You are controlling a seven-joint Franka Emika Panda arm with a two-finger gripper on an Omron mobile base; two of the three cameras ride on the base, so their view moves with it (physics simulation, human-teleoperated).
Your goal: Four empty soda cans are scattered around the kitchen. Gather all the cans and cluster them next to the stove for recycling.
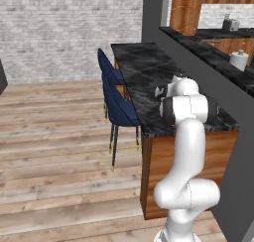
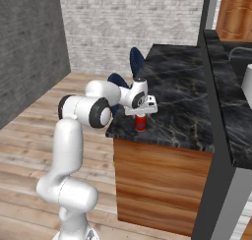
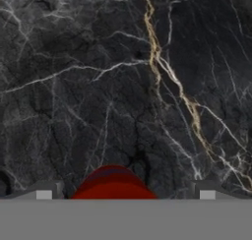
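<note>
You're looking at a glossy white arm [image 2: 66,150] made of fat rounded tube segments, with dark, near-black bands ringing the joints [image 2: 101,112]. Up by the pincer [image 2: 141,117] there's a white wrist [image 2: 138,97] with a round dark disc on its side and a flat pale grey hand block [image 2: 146,108]. No cables or labels you can make out.

A soda can [image 2: 141,123] stands on the counter [image 2: 182,94] near its front edge.

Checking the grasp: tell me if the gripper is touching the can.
Cannot tell. In the hand view the can sits between the fingertips with gaps both sides; the right base view hides its top.
</note>
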